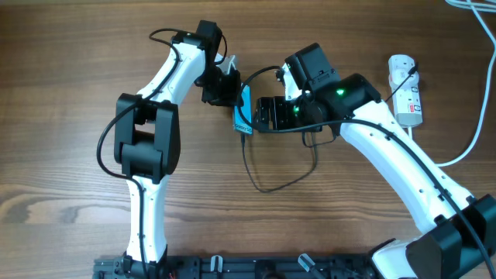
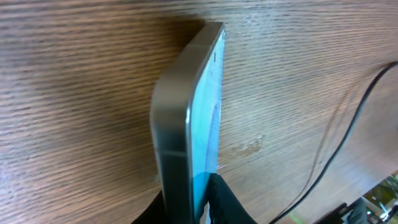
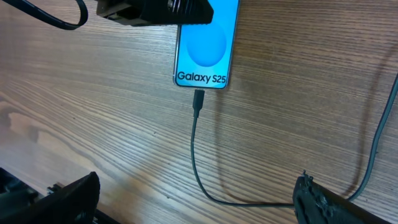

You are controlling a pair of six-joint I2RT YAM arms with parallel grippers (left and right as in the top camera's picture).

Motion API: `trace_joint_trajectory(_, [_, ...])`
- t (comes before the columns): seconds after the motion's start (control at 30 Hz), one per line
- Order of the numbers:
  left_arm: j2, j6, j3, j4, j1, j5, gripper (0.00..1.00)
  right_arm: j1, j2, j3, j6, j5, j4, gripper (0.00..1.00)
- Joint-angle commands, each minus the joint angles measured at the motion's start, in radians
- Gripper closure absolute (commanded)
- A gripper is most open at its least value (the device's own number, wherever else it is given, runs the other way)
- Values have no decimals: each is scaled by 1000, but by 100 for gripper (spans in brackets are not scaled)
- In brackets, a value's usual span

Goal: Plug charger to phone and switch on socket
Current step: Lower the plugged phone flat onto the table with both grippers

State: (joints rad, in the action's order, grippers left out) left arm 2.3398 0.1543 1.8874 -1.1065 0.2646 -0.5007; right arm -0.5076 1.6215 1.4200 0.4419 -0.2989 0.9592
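Note:
The phone (image 1: pixel 242 113) with its turquoise screen stands on edge between the two arms; my left gripper (image 1: pixel 225 89) is shut on its far end. In the left wrist view the phone (image 2: pixel 193 118) runs away from the black fingers (image 2: pixel 198 208) that clamp it. In the right wrist view the phone (image 3: pixel 205 46) shows "Galaxy S25", and the charger's black connector tip (image 3: pixel 198 101) sits in the phone's port, its cable (image 3: pixel 196 162) curving to the right. My right gripper (image 3: pixel 196 199) is open and empty just short of the plug. The white socket (image 1: pixel 406 91) lies at the far right.
The black cable (image 1: pixel 271 182) loops on the wood below the phone. A thick white lead (image 1: pixel 477 116) runs from the socket along the right edge. A black rail (image 1: pixel 256 267) lines the front edge of the table.

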Motion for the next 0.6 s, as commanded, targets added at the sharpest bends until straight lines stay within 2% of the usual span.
trace_joint_trajectory(0.0, [12,-19,-6,-14,0,62,84,4,11,11,6,-12,3,0])
trace_joint_trajectory(0.1, [12,-19,-6,-16,0,75,83,4,11,10,6,-13,3,0])
trace_joint_trajectory(0.57, [12,-19,-6,-21,0,122,69,4,11,-20,7,-13,-5,0])
